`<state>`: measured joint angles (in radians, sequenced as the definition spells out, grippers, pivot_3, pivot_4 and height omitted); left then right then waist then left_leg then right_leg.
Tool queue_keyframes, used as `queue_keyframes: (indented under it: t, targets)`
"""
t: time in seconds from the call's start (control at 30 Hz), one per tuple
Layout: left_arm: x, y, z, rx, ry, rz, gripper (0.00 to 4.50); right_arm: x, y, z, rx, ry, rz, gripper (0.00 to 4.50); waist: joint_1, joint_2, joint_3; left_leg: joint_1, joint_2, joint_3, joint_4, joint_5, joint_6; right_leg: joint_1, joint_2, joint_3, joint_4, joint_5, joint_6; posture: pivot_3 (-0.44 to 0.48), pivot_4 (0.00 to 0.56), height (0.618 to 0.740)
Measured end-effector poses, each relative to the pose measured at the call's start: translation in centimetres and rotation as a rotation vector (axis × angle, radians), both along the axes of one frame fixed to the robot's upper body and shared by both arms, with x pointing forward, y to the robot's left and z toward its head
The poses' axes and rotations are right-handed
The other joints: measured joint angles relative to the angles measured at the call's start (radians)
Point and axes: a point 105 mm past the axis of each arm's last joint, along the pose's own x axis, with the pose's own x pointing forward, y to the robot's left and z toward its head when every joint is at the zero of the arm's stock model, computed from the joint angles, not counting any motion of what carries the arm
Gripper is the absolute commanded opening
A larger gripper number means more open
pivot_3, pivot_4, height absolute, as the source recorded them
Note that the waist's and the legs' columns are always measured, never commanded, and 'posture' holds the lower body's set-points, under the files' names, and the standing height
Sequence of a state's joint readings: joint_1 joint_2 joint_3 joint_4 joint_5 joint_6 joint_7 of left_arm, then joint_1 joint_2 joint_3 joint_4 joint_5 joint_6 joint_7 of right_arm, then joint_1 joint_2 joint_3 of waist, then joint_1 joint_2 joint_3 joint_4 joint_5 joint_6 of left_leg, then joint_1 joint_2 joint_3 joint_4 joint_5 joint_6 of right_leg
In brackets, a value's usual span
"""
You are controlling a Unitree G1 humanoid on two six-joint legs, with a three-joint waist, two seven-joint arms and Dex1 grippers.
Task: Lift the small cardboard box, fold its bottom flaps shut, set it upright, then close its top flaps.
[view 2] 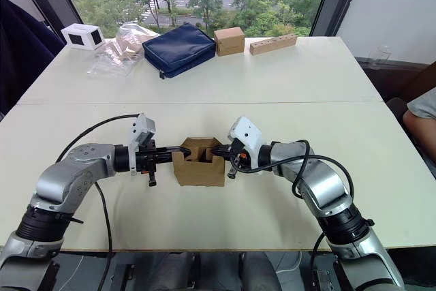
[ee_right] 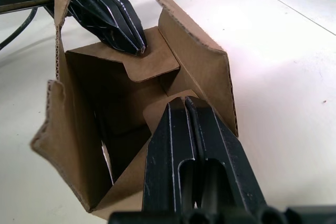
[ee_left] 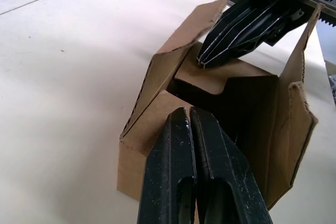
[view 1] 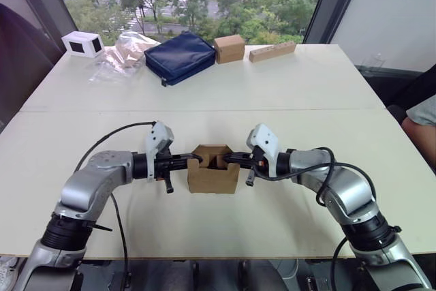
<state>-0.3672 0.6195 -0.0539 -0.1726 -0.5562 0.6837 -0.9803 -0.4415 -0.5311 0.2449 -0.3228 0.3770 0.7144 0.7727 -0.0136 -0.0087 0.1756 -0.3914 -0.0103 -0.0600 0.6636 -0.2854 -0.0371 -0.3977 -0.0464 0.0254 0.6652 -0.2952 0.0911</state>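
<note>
Box position: small cardboard box [view 1: 213,176] stands lower centre on the surface [view 1: 225,93]. Left gripper [ee_left: 190,116] and right gripper [ee_right: 185,103], fingers together, press opposite top flaps [ee_right: 152,61]; apparently, even inward pressure suits.

arms: silver-grey rounded metal shells, black joint bands | wrists: white angular camera housings | cables: black, looping loosely from forearm to wrist on each arm | left gripper [view 1: 193,159]: two black ribbed fingers | right gripper [view 1: 228,159]: same, black toothed rack, small orange mark by its base
</note>
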Motion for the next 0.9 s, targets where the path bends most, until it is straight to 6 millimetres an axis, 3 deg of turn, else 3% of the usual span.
queue_keyframes:
  t: [0.13, 0.23, 0.33, 0.4, 0.5, 0.6, 0.8, 0.9]
  targets:
    - [0.3, 0.9, 0.8, -0.069, 0.063, 0.045, 0.08, 0.0, -0.5, 0.8, 0.023, -0.003, 0.002, 0.0, 0.0, 0.0, 0.0, 0.0, 0.0, 0.0, 0.0, 0.0, 0.0, -0.001, 0.0, 0.0, 0.0, 0.0, 0.0, 0.0, 0.15, 0.74]
    - [0.8, 1.5, 2.8, -0.146, 0.073, 0.069, 0.08, 0.0, -1.1, 2.1, 0.045, -0.028, -0.008, 0.0, 0.0, 0.0, 0.0, -0.001, 0.0, 0.0, 0.0, 0.0, 0.0, -0.001, 0.0, 0.0, 0.0, 0.0, 0.0, 0.0, 0.15, 0.74]
    - [2.6, 4.1, 6.2, -0.224, 0.022, 0.15, 0.08, -0.3, -2.0, 5.5, 0.113, -0.1, -0.018, 0.0, 0.0, 0.0, 0.001, -0.001, 0.0, 0.0, 0.0, 0.0, 0.0, -0.001, 0.0, 0.0, 0.0, 0.0, 0.0, 0.0, 0.15, 0.74]
    - [3.8, 5.1, 7.0, -0.236, -0.003, 0.196, 0.08, -0.6, -2.6, 7.3, 0.139, -0.141, -0.03, 0.0, 0.0, 0.0, 0.0, 0.0, 0.0, 0.0, 0.0, 0.0, 0.0, -0.001, 0.001, 0.0, 0.0, 0.0, 0.0, 0.0, 0.15, 0.74]
    - [5.5, 5.7, 5.0, -0.177, 0.021, 0.251, 0.08, -1.4, -2.4, 7.8, 0.137, -0.137, -0.008, 0.0, 0.0, 0.0, 0.0, 0.0, 0.0, 0.0, 0.0, 0.0, 0.0, -0.001, 0.001, 0.0, 0.0, 0.0, 0.0, 0.0, 0.15, 0.74]
    - [6.7, 5.0, 2.1, -0.113, 0.07, 0.232, 0.08, -3.4, -1.4, 7.7, 0.097, -0.114, 0.074, 0.0, 0.001, 0.0, 0.001, -0.001, -0.001, 0.0, 0.0, 0.0, 0.0, -0.001, 0.001, 0.0, 0.0, 0.0, 0.0, 0.0, 0.15, 0.74]
    - [7.0, 2.9, -1.4, 0.008, 0.099, 0.076, 0.08, -7.0, 1.3, 4.9, -0.076, -0.096, 0.23, 0.0, -0.003, -0.001, 0.001, -0.002, -0.001, 0.0, 0.0, 0.0, 0.0, -0.002, 0.002, 0.0, 0.0, 0.0, 0.0, 0.0, 0.15, 0.74]
    - [6.4, 2.6, -2.4, 0.05, 0.103, 0.0, 0.08, -7.6, 2.1, 4.3, -0.09, -0.092, 0.248, 0.0, -0.007, -0.001, 0.001, -0.002, 0.0, 0.0, 0.0, 0.0, 0.0, -0.003, 0.002, 0.0, 0.0, 0.0, 0.0, 0.0, 0.15, 0.74]
